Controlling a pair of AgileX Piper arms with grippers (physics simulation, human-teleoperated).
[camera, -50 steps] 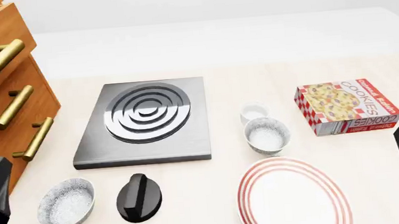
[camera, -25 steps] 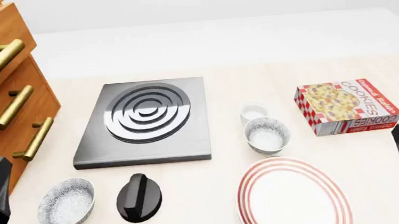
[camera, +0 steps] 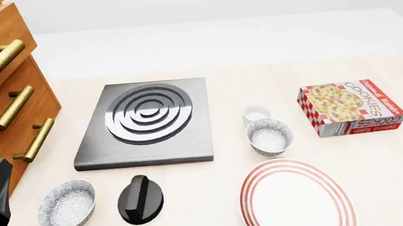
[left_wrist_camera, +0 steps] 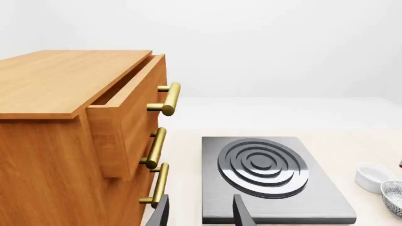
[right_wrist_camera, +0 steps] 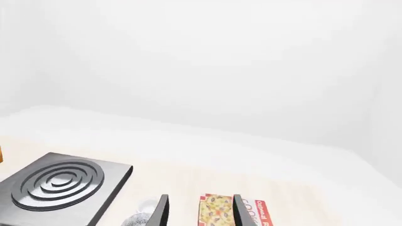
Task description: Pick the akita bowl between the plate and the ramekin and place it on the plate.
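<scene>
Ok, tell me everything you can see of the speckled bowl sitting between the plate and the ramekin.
The akita bowl is small, round and deep, with fine grey-and-white speckling inside and out; it looks ceramic. It stands upright and empty on the table. The ramekin sits close behind it, possibly touching; the plate lies just in front, with a narrow gap. No tool is near it. A look-alike bowl sits far to the left.

Left gripper [left_wrist_camera: 199,212] is hanging over the table's near left corner, fingers parted and empty. Right gripper [right_wrist_camera: 199,211] is sitting outside the front view, fingers likewise parted, empty.
</scene>
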